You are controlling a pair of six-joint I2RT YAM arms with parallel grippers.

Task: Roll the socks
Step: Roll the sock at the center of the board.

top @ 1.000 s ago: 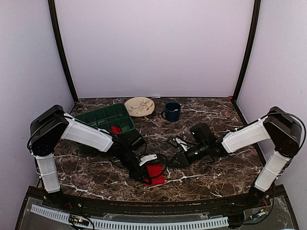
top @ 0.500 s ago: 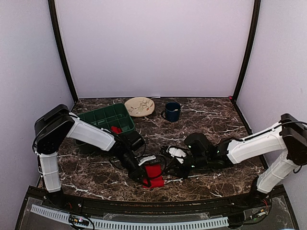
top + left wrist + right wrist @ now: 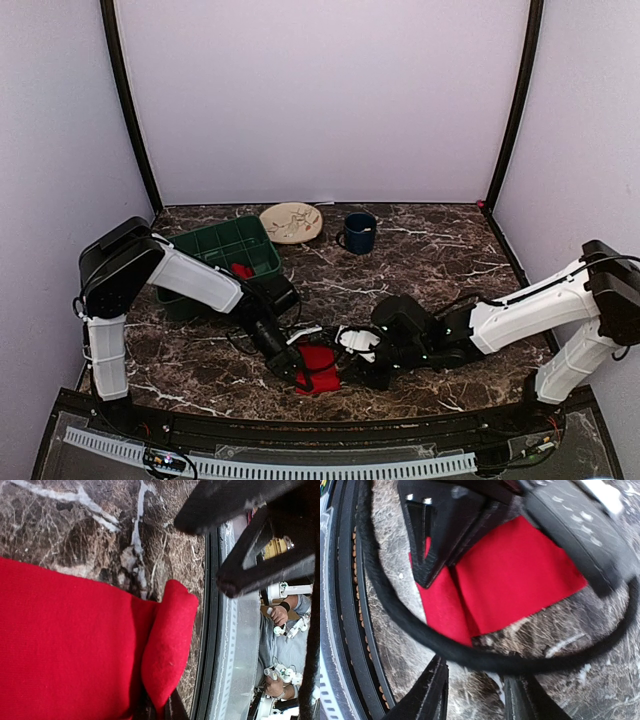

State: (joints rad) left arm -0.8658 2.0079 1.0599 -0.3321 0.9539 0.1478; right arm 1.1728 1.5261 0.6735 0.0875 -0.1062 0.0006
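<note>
One red sock [image 3: 320,366] lies flat on the marble near the front edge, with one edge folded up. My left gripper [image 3: 299,370] is shut on that folded edge; in the left wrist view the fold [image 3: 167,645] runs down into the closed fingertips at the bottom of the frame. A second red sock [image 3: 241,270] sits as a small bundle inside the green bin. My right gripper [image 3: 357,362] is low over the table just right of the flat sock [image 3: 520,575], open, with only marble between its fingers [image 3: 427,690]. The right gripper [image 3: 475,700] does not touch the sock.
A green divided bin [image 3: 205,248] stands at the back left, with a cream plate [image 3: 291,222] and a dark blue mug [image 3: 359,232] behind the middle. A black cable [image 3: 470,657] loops across just ahead of the right fingers. The table's front rail [image 3: 212,630] runs close to the sock.
The right arm has moved toward the front edge until its gripper is beside the sock, and its jaws have spread a little. The left gripper has stayed pinched on the sock.
</note>
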